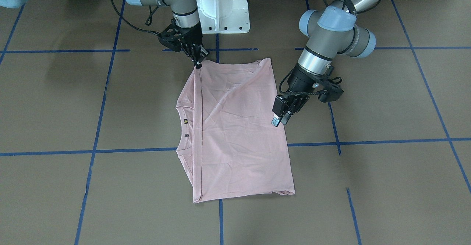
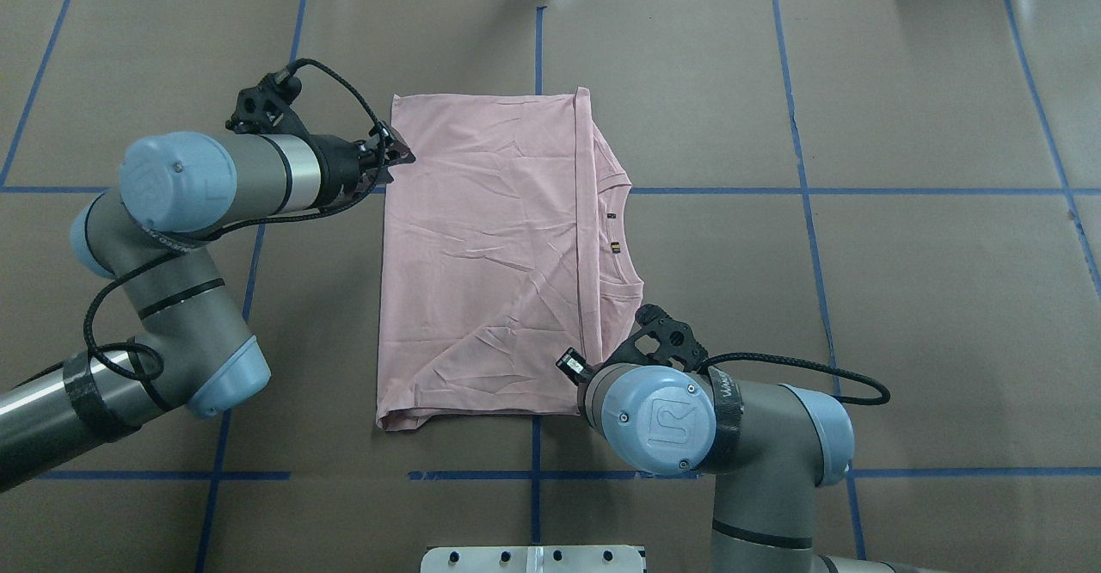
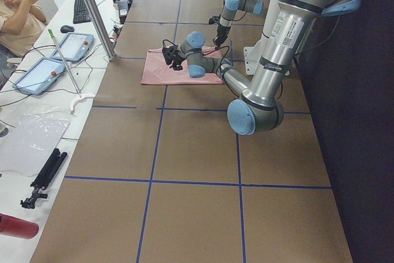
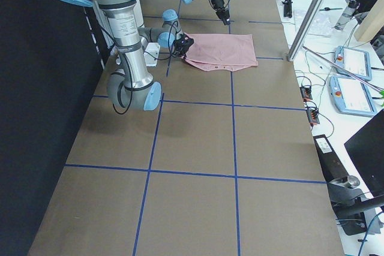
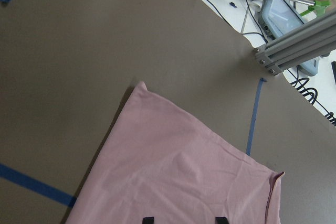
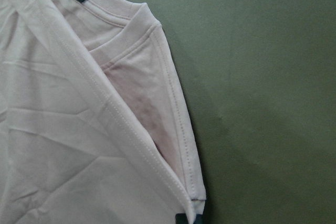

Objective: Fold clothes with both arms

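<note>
The pale pink T-shirt [image 1: 235,127] [image 2: 482,255] lies flat on the brown table, folded over with its plain back up; the ribbed collar [image 1: 182,127] [image 6: 142,19] peeks out along one side. My right gripper [image 1: 198,64] [image 6: 191,217] sits at the shirt's corner nearest the robot base, its fingers pinched together on the folded hem there. In the overhead view its own wrist hides it. My left gripper [image 1: 279,120] [image 2: 397,153] [image 5: 185,220] hovers at the opposite long edge of the shirt, open, with nothing between its fingers.
The white pedestal base [image 1: 220,9] stands just behind the shirt. Blue tape lines [image 1: 128,151] grid the table. An aluminium post [image 3: 92,10], teach pendants [image 3: 74,44], tools and a seated person [image 3: 18,16] are along the table's far side.
</note>
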Available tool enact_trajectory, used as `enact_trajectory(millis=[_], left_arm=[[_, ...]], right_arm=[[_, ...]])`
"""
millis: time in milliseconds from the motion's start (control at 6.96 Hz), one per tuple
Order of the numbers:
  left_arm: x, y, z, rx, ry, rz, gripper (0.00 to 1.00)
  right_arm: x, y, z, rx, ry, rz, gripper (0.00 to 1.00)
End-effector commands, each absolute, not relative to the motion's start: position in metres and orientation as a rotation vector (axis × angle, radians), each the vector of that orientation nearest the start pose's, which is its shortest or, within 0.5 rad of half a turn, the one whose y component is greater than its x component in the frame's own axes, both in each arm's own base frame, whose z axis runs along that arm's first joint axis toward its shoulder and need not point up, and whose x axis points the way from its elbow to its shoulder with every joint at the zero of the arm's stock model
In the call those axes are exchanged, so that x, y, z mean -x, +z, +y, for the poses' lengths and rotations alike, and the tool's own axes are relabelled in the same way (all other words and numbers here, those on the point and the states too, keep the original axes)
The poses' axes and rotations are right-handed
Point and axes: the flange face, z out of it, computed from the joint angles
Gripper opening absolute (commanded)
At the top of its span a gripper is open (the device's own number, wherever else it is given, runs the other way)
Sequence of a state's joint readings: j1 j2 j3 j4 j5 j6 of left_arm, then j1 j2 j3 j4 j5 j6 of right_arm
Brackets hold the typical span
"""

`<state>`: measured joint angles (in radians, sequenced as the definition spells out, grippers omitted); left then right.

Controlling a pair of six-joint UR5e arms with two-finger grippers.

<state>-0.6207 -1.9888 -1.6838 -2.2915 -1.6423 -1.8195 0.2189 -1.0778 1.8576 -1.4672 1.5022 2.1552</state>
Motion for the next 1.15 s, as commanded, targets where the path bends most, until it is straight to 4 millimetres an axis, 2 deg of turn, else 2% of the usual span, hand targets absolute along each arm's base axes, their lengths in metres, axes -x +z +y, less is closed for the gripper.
enact_trajectory(millis=[0, 144, 431, 1006], left_arm=[[-0.453, 0.259, -0.373, -0.028, -0.658, 1.126, 0.56], [-0.470, 0.264, -0.336, 0.070, -0.700, 1.069, 0.57], [-0.486, 0.293, -0.296, 0.130, -0.696, 0.942, 0.61], [-0.494, 0.312, -0.283, 0.141, -0.680, 0.887, 0.62]], right_arm=[[0.572, 0.244, -0.268, 0.102, 0.777, -0.912, 0.00], [0.572, 0.244, -0.268, 0.102, 0.776, -0.912, 0.00], [0.572, 0.244, -0.269, 0.101, 0.778, -0.913, 0.00], [0.564, 0.237, -0.269, 0.103, 0.779, -0.932, 0.00]])
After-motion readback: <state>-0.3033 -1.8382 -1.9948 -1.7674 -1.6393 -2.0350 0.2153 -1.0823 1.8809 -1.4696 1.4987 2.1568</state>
